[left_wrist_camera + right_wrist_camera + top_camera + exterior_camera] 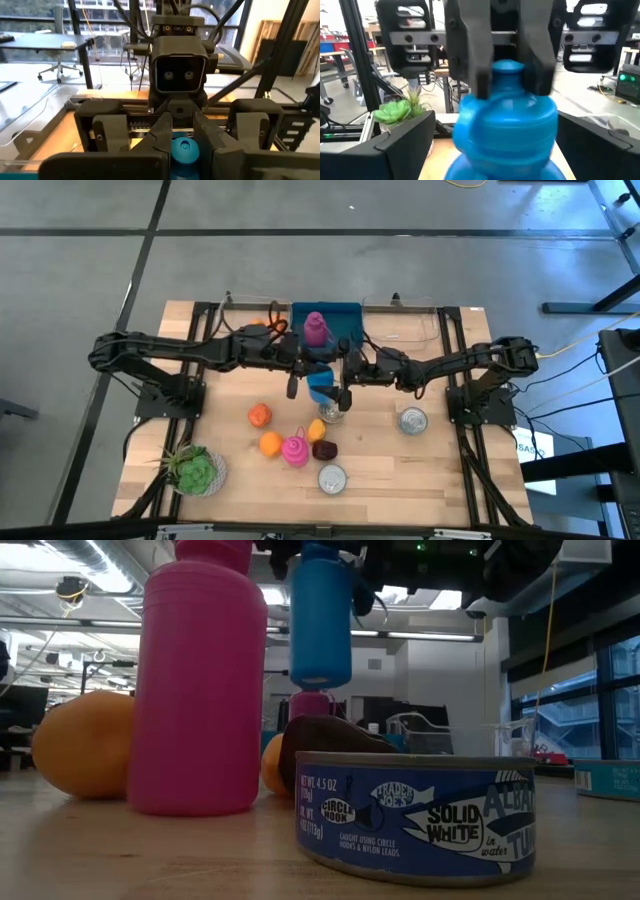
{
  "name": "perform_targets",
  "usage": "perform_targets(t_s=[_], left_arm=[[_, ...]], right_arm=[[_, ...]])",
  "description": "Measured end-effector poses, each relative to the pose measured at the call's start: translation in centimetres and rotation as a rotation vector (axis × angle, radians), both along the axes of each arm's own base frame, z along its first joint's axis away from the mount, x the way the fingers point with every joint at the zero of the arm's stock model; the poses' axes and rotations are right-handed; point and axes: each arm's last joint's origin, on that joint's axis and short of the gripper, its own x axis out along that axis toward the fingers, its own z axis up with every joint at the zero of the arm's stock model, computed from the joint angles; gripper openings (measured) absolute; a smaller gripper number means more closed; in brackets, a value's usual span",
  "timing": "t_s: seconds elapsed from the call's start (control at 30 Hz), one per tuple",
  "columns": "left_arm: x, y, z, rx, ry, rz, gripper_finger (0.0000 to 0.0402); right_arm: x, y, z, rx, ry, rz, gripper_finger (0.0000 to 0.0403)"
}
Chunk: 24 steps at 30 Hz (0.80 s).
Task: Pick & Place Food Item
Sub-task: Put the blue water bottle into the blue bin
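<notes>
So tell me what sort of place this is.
Probably an office-style robotics lab: ceiling light strips and big windows behind the wooden table, and a desk with a rolling chair.

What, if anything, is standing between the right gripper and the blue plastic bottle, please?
Nothing visible does: the blue plastic bottle hangs between the open fingers of the right gripper, held at its neck by the left gripper.

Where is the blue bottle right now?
In the high view the blue bottle is mid-table between both arms, held up off the table by its cap in the left gripper, just above the orange fruit and pink bottle.
</notes>
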Motion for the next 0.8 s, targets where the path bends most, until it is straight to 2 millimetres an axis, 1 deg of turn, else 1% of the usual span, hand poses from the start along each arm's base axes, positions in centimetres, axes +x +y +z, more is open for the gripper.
perform_targets(t_s=[0.13,0.7,0.8], left_arm=[[0.02,0.01,0.23,-0.004,0.015,0.001,0.0029],[0.00,-0.03,-0.06,-0.018,0.045,-0.007,0.0029],[0.00,-0.03,-0.08,-0.021,0.046,-0.008,0.0029]], right_arm=[[0.00,-0.01,-0.01,0.000,0.001,0.000,0.0388],[-0.02,-0.06,0.27,0.000,-0.028,-0.002,0.0388],[-0.02,-0.06,0.28,0.003,-0.028,-0.002,0.0383]])
